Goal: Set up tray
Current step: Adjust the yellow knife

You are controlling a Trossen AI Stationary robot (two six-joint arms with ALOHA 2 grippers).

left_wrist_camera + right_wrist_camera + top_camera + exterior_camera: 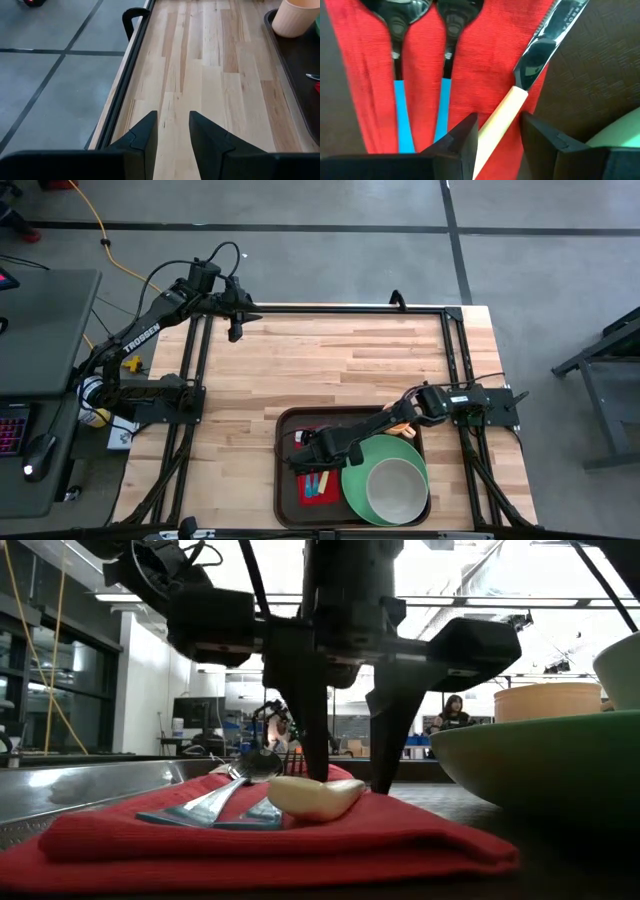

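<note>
Tray: you see the large dark brown rectangular plastic tray point(287, 480) at the table's near edge, right of centre; it holds a red cloth napkin point(485, 60), a round green plate point(352, 485) and a pale bowl point(395, 490)
Right gripper point(499, 131): low over the napkin; fingers parted around the cream handle of a serrated knife point(540, 50); two blue-handled utensils point(402, 120) lie beside it
Left gripper point(173, 131): you find it parked at the far left table corner; fingers parted, holding nothing

my wooden table point(340, 360) carries the dark brown tray point(284, 470) at its near edge, between my arms.
</note>
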